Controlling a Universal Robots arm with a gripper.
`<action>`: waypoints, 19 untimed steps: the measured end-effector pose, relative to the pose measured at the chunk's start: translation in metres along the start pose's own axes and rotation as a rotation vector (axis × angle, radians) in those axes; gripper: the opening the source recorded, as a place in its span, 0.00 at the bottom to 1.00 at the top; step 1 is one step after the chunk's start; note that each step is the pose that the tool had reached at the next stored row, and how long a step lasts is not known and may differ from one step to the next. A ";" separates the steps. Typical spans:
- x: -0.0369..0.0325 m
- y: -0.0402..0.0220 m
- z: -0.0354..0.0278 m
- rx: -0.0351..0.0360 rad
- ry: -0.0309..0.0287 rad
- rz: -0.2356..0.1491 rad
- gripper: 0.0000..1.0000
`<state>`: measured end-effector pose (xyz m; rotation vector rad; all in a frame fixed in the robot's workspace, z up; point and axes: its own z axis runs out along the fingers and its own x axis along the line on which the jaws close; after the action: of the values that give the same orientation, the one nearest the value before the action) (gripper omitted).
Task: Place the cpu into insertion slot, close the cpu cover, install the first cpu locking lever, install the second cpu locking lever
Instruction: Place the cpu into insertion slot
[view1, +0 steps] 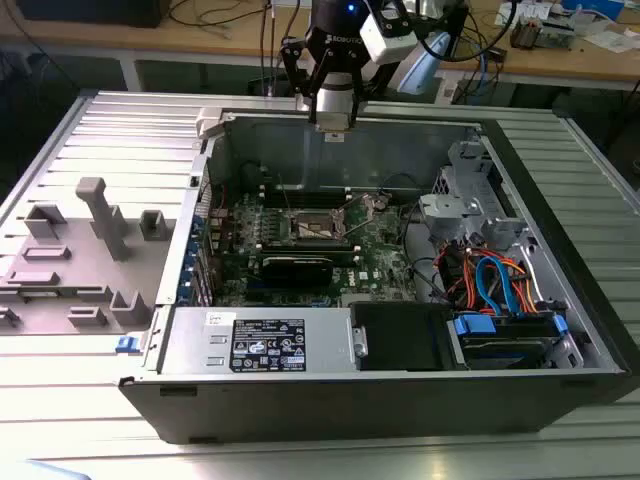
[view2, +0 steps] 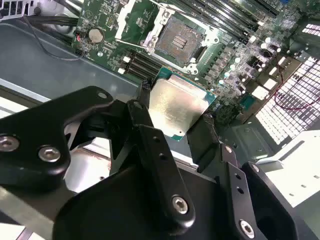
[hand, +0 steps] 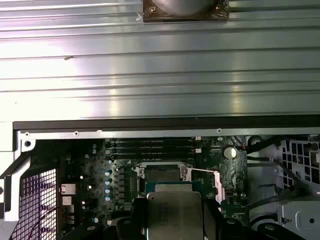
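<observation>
My jaws pinch the cpu (view2: 176, 109) by opposite edges, metal top facing me, above the open computer case (view1: 410, 150) near its rim, likely to meet the uncovered insertion slot (view2: 176, 40) squarely.

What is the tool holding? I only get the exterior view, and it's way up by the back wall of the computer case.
Observer: In the second wrist view the tool grips the cpu, a flat silver square, by two opposite edges.
Operator: Is there a chip sitting in the insertion slot?
Observer: No. In that same view the insertion slot has its dark centre bare, with nothing seated in it.
Operator: Which side of the chip can you see?
Observer: Its dull metal top faces the camera in both wrist views.
</observation>
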<state>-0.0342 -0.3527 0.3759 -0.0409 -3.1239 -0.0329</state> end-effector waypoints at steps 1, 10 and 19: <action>0.0000 0.0000 0.0000 0.0003 0.0000 0.000 0.55; 0.0000 0.0000 0.0000 0.0049 -0.0001 0.000 0.55; 0.0001 -0.0001 0.0029 0.0056 -0.0072 0.000 0.55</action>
<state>-0.0343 -0.3528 0.3730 -0.0409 -3.1311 -0.0241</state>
